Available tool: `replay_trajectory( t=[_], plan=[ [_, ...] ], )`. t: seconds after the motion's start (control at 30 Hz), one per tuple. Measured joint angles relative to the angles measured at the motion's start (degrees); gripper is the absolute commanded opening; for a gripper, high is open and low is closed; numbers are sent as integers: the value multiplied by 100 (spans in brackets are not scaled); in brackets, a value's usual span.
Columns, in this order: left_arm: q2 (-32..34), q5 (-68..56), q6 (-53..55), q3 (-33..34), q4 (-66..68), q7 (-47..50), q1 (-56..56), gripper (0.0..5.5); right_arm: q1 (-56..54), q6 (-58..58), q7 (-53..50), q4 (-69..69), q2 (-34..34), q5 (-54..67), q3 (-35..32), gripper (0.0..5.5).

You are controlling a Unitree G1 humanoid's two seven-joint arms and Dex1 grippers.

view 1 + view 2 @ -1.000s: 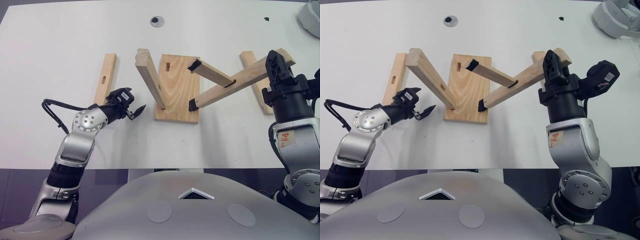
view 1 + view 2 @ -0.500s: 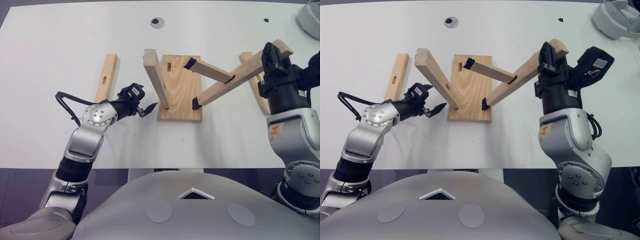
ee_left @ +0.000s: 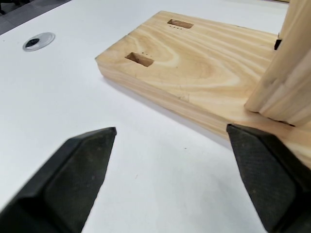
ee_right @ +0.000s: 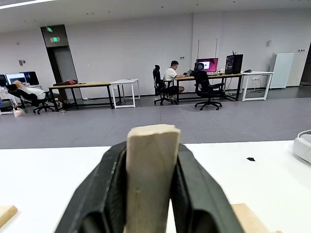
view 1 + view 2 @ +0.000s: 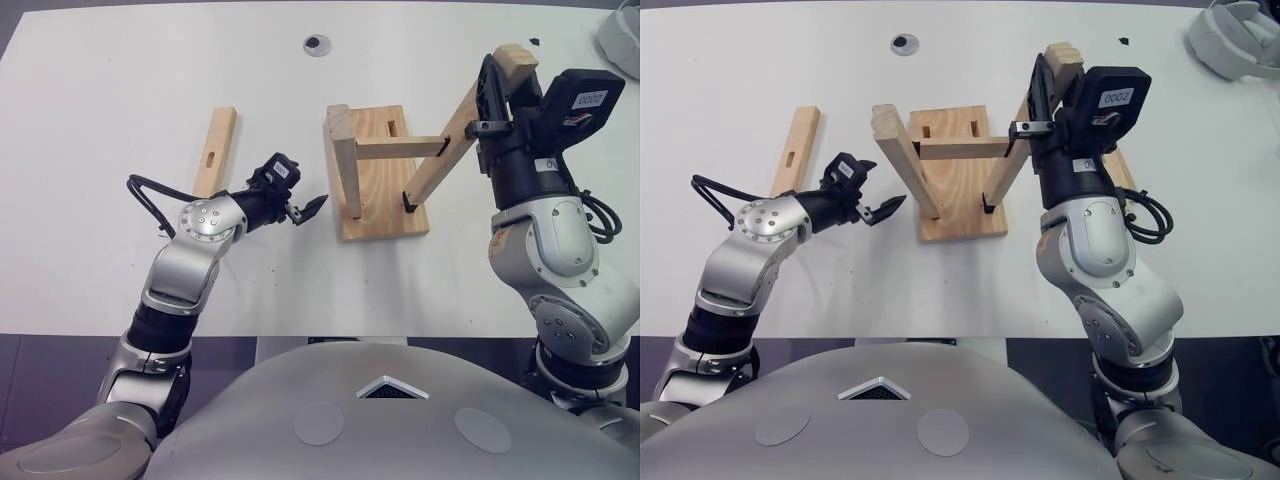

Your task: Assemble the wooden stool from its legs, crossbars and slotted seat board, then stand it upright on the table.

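Observation:
The slotted seat board (image 5: 388, 205) lies flat on the white table. One leg (image 5: 345, 162) stands in its near left corner, leaning slightly. A crossbar (image 5: 400, 148) joins it to a second leg (image 5: 462, 128), which slants up from the board. My right gripper (image 5: 490, 95) is shut on that leg's upper end (image 4: 148, 179). My left gripper (image 5: 310, 207) hovers open just left of the board, low over the table, with nothing between its fingers (image 3: 73, 170). The board's edge (image 3: 160, 97) and the standing leg's foot (image 3: 286, 82) lie just ahead of it.
A loose slotted leg (image 5: 215, 150) lies flat at the left of the table. Another wooden piece (image 5: 1120, 170) lies behind my right arm. A googly eye (image 5: 316, 43) sits at the far middle, and a white device (image 5: 1235, 35) at the far right corner.
My right arm swung its leg and the crossbar leftward and steeper, bringing the other leg nearly upright; the board shifted right. My left gripper moved right, close to the board.

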Motion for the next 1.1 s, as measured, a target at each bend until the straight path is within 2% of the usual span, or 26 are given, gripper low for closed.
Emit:
replay_trajectory(
  t=[0.2,0.4,0.7,0.8,0.9,0.97,1.1],
  plan=[
    [-21,-101,-18,177,140,24,-173,419,855,-860,878,195,486,3,-726,106],
    [-12,-138,-30,284,224,12,-267,419,1128,-1400,1292,258,621,-907,-251,107],
    [-3,-206,-13,399,352,-33,-442,419,1710,-2440,1943,568,999,-1124,-357,107],
    [-61,-482,102,760,425,-14,-1001,419,1715,-2440,1998,579,1001,-1144,-394,107],
    [-308,-947,468,1446,460,281,-2357,419,1718,-2440,1997,580,1055,-1252,-368,107],
    [-373,-1344,541,1607,477,155,-3246,419,1718,-2449,1999,581,1113,-1329,-319,107],
    [-221,-2050,211,1252,1324,-1729,-3991,419,1707,-2569,2153,673,1110,-1374,-262,107]
  ],
)
